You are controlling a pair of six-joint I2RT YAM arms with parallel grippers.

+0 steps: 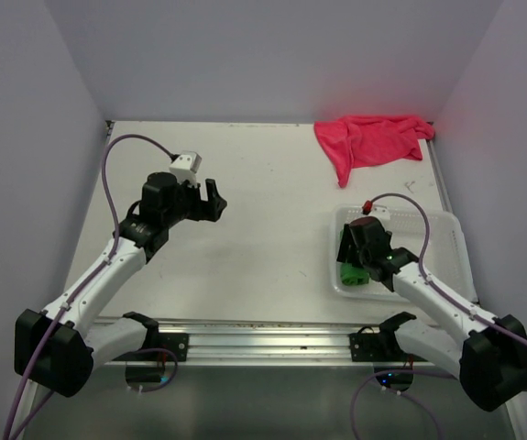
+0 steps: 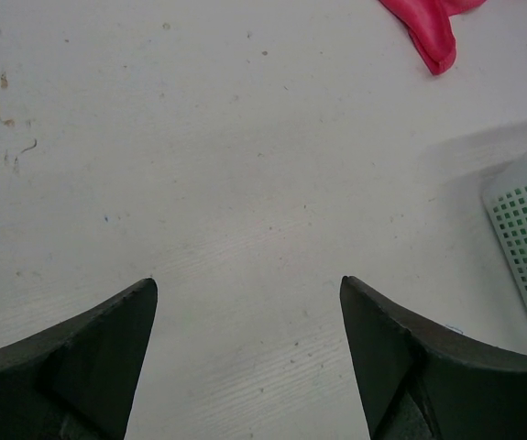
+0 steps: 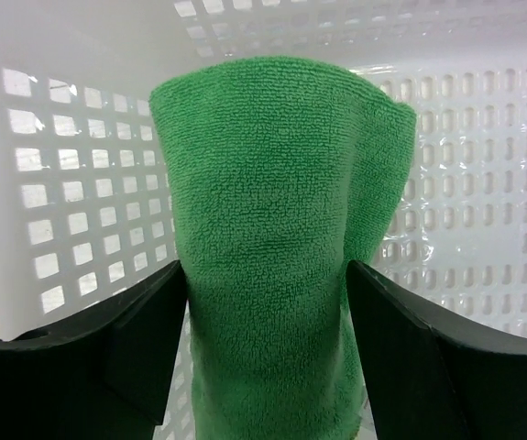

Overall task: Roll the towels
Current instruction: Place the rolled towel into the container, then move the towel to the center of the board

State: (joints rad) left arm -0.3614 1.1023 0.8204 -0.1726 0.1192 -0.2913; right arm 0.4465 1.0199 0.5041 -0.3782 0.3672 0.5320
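Overhead view: the left hand (image 1: 215, 203) hangs above the bare surface (image 1: 263, 174), at about 9 o'clock from the centre. The pink-red towel (image 1: 368, 142) lies crumpled and unrolled at 1 o'clock, in the far right corner. The clear mesh basket (image 1: 442, 229) sits at 4 o'clock. The right hand (image 1: 350, 258) reaches down into the basket's left half, where a little of the green towel (image 1: 355, 274) shows under it.

Left wrist view: the left hand (image 2: 245, 284) is released, its two fingers (image 2: 98, 348) spread wide with only surface (image 2: 199, 137) between them. This view adds a tip of the pink-red towel (image 2: 428, 32) at 1 o'clock and a corner of the basket (image 2: 520, 220) at 3 o'clock, green showing through its holes.

Right wrist view: it alone shows the green towel (image 3: 272, 229) up close, a thick folded bundle standing against the basket's perforated wall (image 3: 61, 183). The bundle fills the gap of the right hand (image 3: 266, 270), and both fingers (image 3: 126, 348) lie at its sides. Whether they press on it or merely flank it cannot be told. The overhead view hides this behind the wrist.
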